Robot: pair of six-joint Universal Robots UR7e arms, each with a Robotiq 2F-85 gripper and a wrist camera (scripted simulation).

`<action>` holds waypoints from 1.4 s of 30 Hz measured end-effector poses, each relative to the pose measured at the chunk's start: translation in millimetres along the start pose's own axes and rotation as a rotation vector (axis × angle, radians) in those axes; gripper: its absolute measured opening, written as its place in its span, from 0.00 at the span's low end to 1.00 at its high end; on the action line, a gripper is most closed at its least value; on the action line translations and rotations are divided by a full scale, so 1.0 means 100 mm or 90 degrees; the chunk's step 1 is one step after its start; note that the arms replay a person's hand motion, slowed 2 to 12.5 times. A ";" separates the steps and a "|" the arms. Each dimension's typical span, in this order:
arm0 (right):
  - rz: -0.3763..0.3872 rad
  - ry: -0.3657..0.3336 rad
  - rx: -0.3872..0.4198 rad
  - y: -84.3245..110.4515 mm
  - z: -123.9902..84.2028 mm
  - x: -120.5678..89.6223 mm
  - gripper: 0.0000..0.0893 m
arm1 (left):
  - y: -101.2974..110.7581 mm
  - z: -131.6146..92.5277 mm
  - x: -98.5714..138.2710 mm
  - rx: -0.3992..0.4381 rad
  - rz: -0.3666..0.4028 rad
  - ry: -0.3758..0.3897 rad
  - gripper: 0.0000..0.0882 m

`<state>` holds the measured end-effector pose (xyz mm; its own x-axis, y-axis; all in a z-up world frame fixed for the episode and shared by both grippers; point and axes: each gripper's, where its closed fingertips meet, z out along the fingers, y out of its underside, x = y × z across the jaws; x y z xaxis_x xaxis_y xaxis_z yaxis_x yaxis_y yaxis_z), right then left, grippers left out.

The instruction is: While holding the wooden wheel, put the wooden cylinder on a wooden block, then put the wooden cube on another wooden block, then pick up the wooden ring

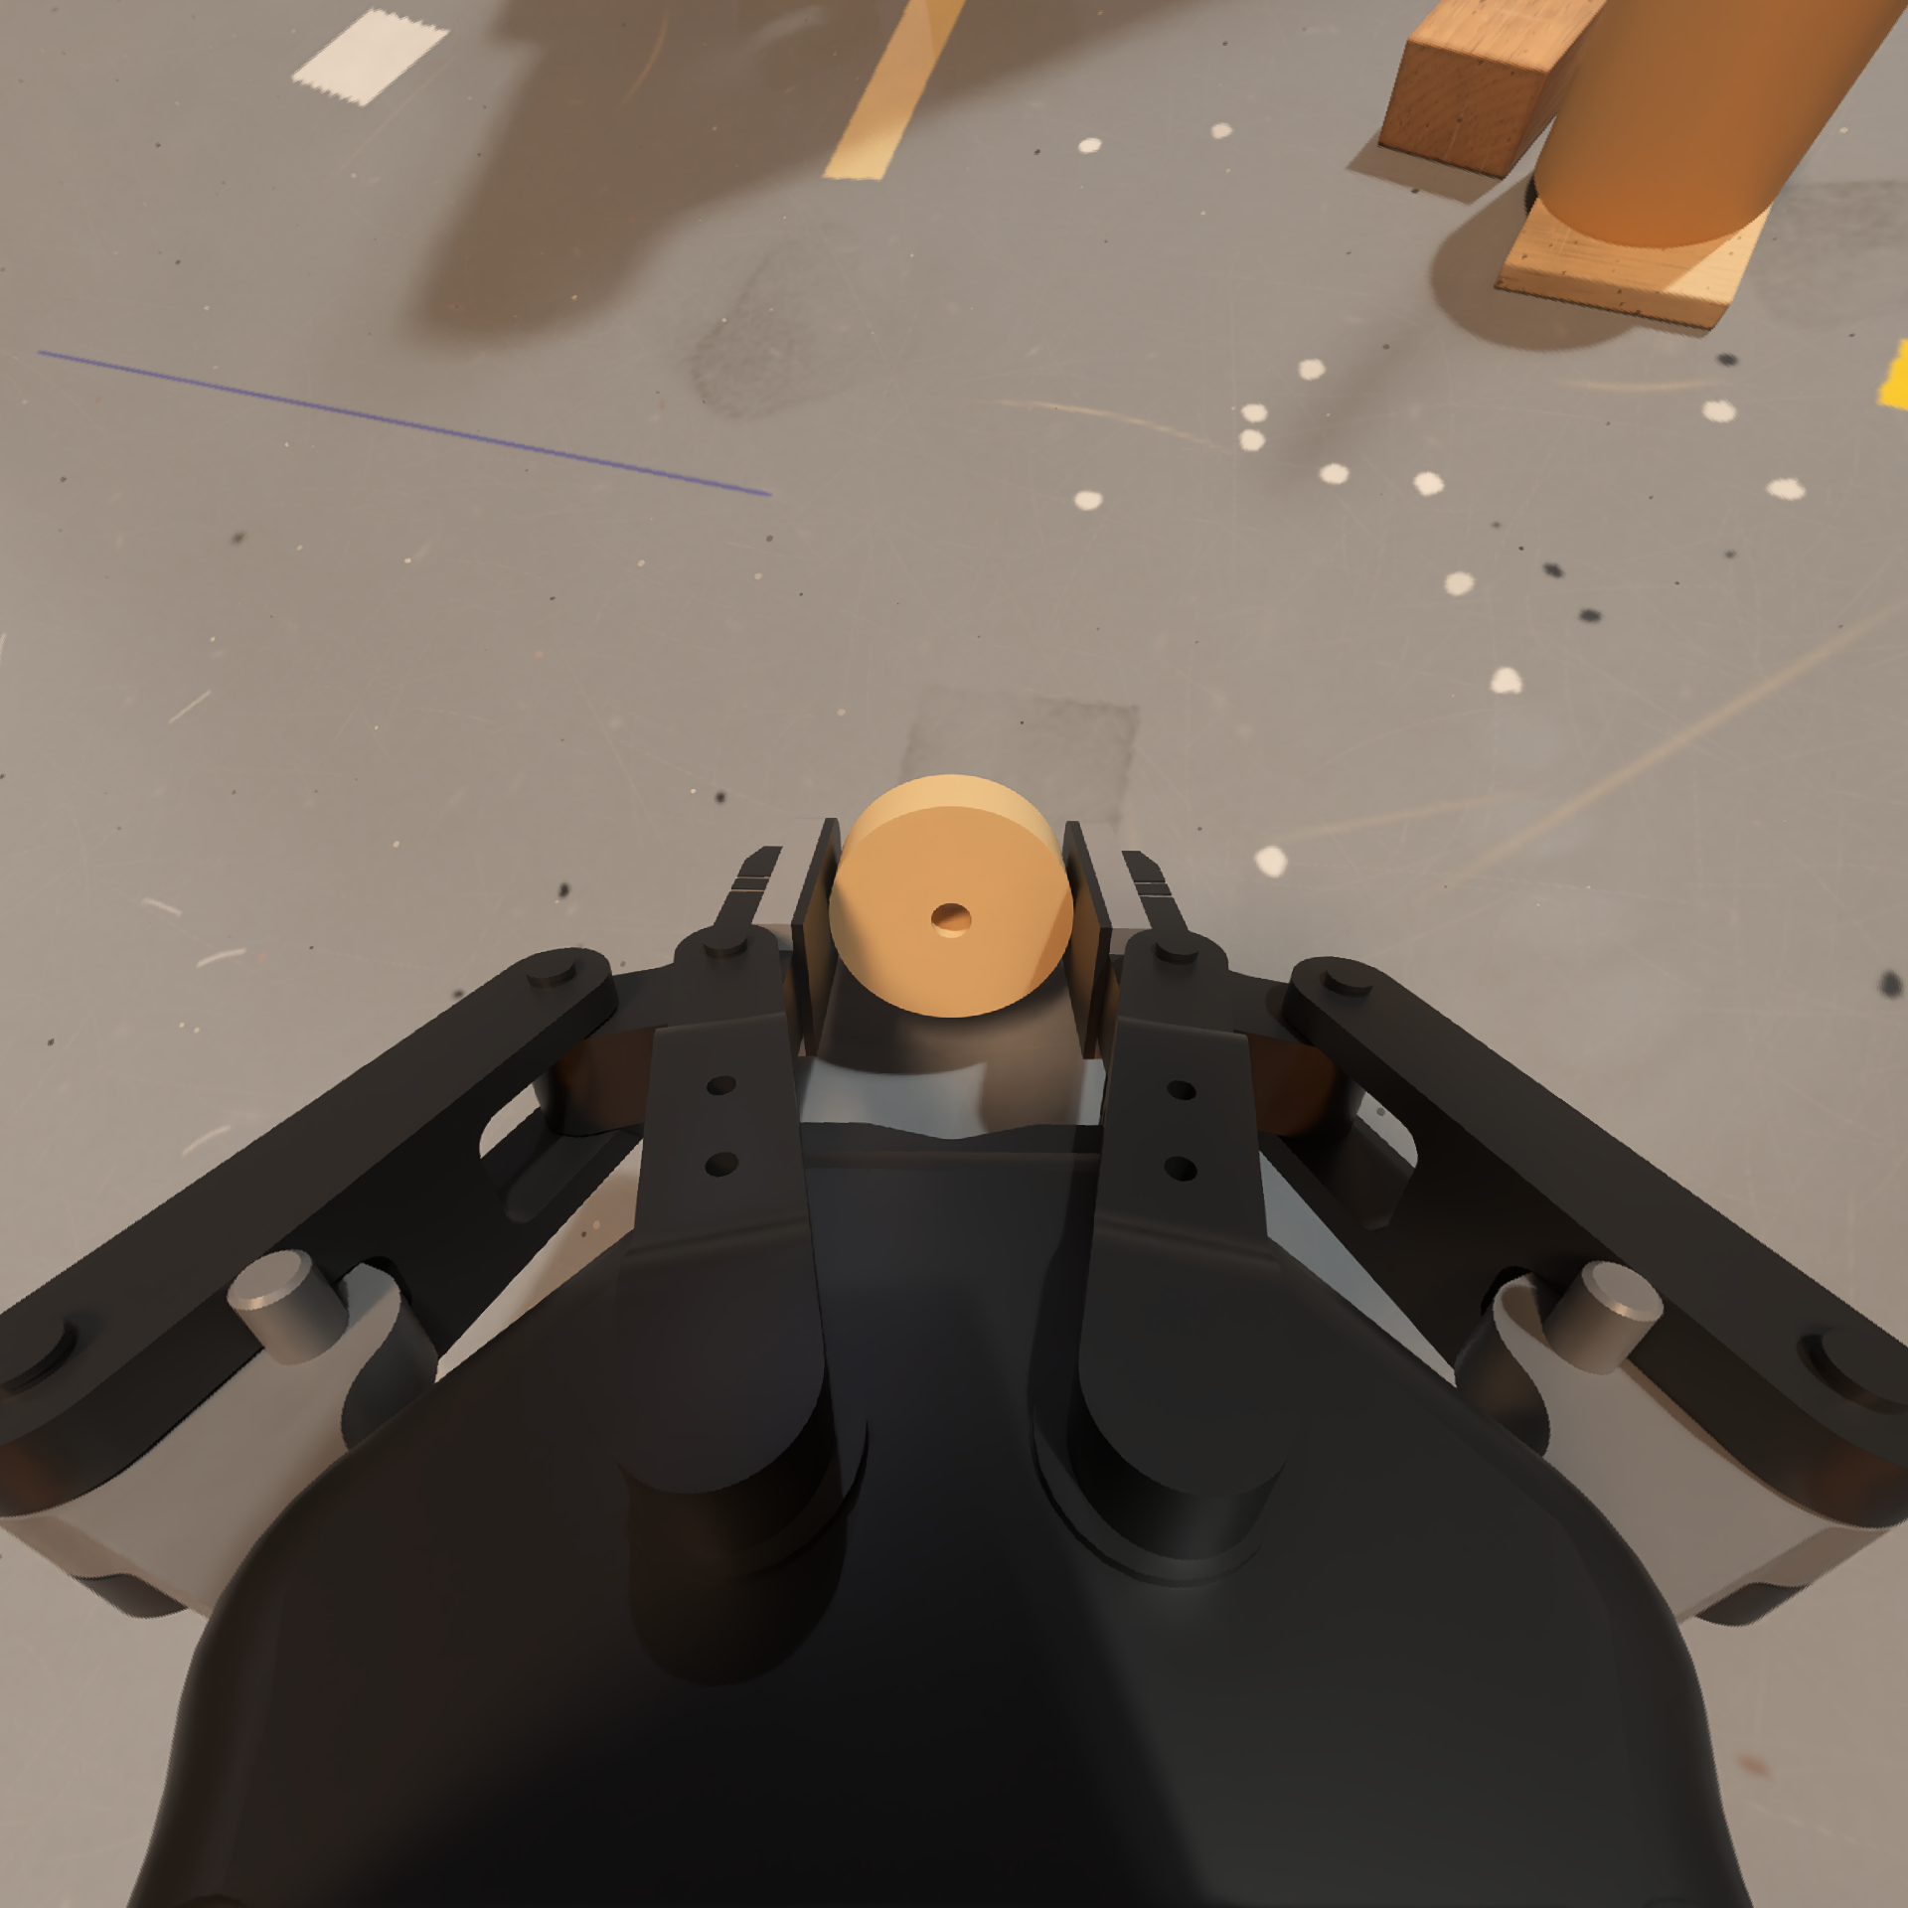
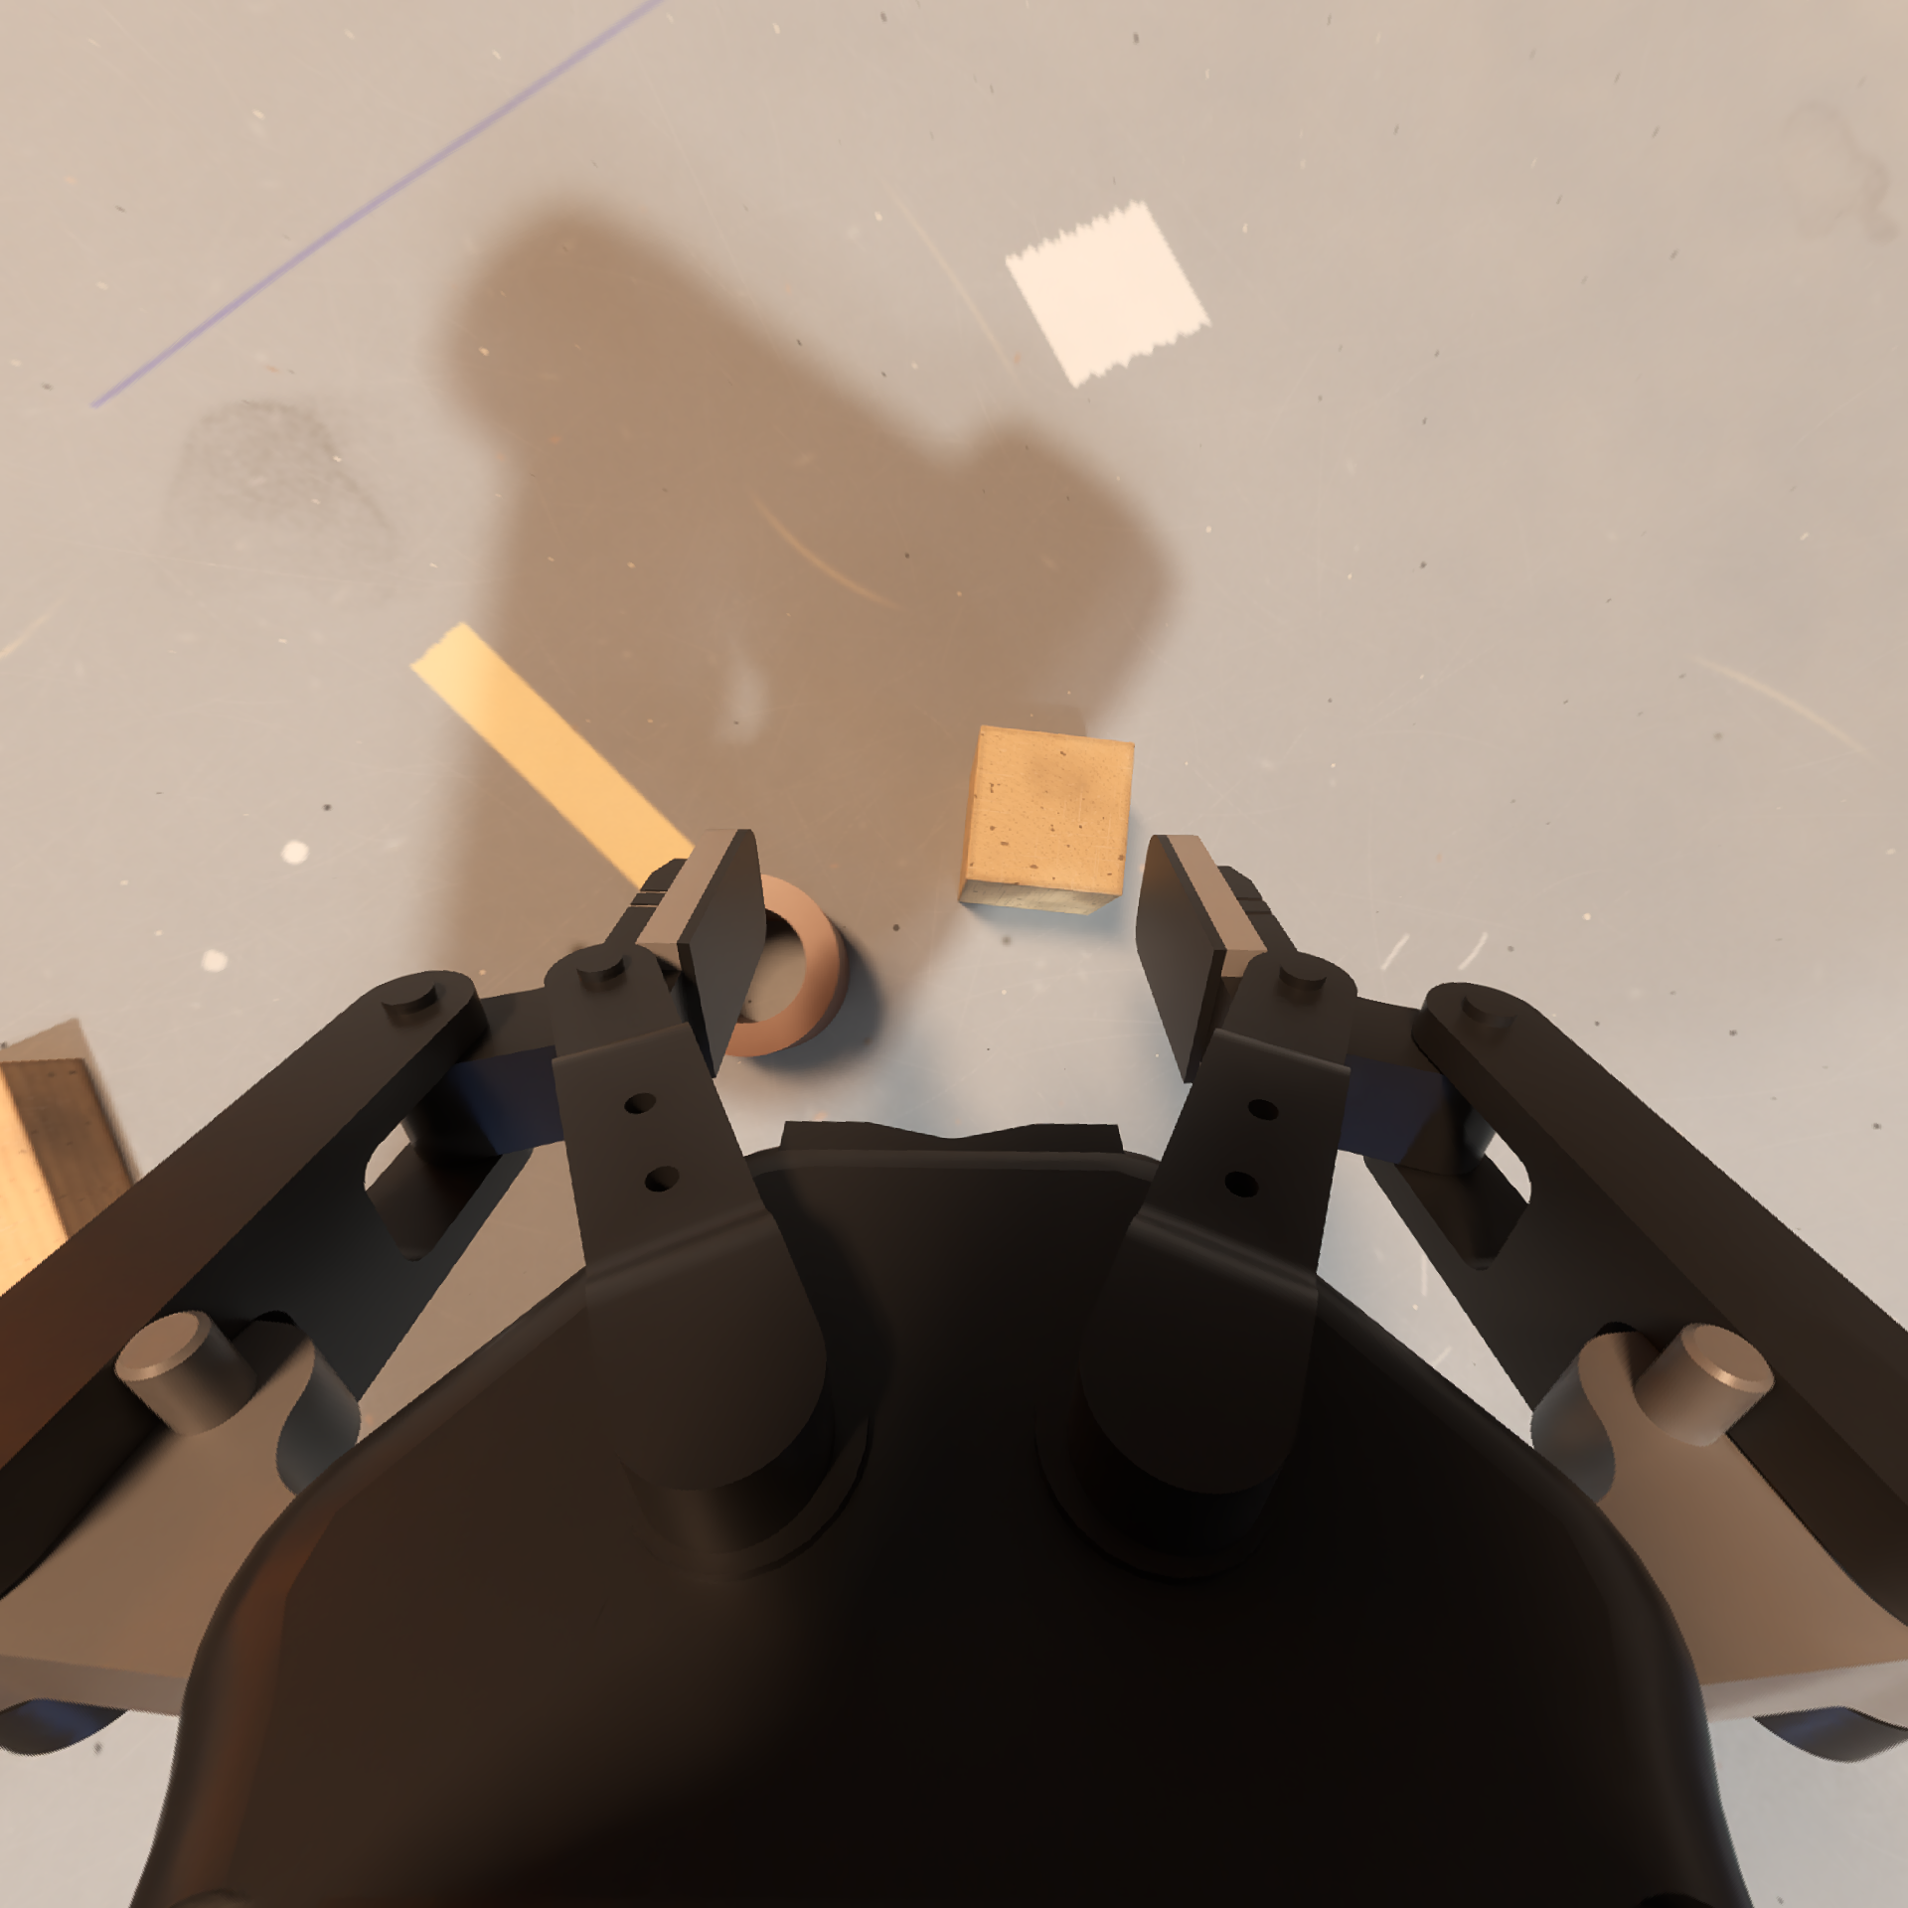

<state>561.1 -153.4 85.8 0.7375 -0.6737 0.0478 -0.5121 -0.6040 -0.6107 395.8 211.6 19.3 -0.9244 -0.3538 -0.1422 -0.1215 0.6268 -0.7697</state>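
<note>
My left end effector (image 1: 951, 909) was closed on the wooden wheel (image 1: 951, 900), the pads bearing on opposite sides of its curved rim, the flat face and small centre hole turned toward the wrist camera, the wheel clear of the worktop (image 1: 413, 671). I judged the wheel light and rigid; the smooth round rim offers only narrow contact, so it could roll or slip between the pads if I swung the arm sharply. Far off at the upper right of that view, the wooden cylinder (image 1: 1693, 124) stood on a flat wooden block (image 1: 1621, 277), with a thicker second wooden block (image 1: 1471, 88) just behind it, so the first placement looked done. My right end effector (image 2: 945, 934) was spread wide and held nothing. Nearest to it lay the wooden ring (image 2: 800, 976), flat on the worktop, partly hidden behind my left-hand finger. Just beyond, between the fingertips in view but still apart from both, sat the wooden cube (image 2: 1045, 816). I judged the cube light, stiff, slightly grainy rather than slick; its parallel flat sides suit the pads, taken squarely at mid-height. The ring, thin-walled and low, would probably need a pinch across its outer wall or one finger inside. A strip of tan tape (image 2: 547, 754) and a white patch (image 2: 1107, 291) lay farther out.
</note>
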 end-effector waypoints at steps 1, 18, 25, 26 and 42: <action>0.004 -0.002 -0.007 0.02 0.05 0.02 0.72 | 0.00 0.00 0.00 0.000 0.001 -0.001 0.43; 0.044 0.007 -0.061 0.14 0.58 0.18 0.66 | 0.00 0.00 -0.01 -0.001 0.004 -0.006 0.43; 0.052 0.022 -0.070 0.15 0.65 0.24 0.44 | 0.00 0.00 -0.01 -0.002 -0.001 -0.002 0.43; 0.053 0.023 -0.068 0.15 0.66 0.25 0.43 | 0.00 0.00 -0.01 -0.002 -0.002 -0.002 0.43; 0.066 0.019 0.008 -0.01 0.35 0.21 0.43 | 0.00 0.00 0.00 -0.001 -0.001 -0.001 0.43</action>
<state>592.5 -151.8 59.5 0.6674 -0.7446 0.0065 -0.5791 -0.5246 -0.6240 396.2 211.8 19.2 -0.9235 -0.3563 -0.1421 -0.1238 0.6276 -0.7686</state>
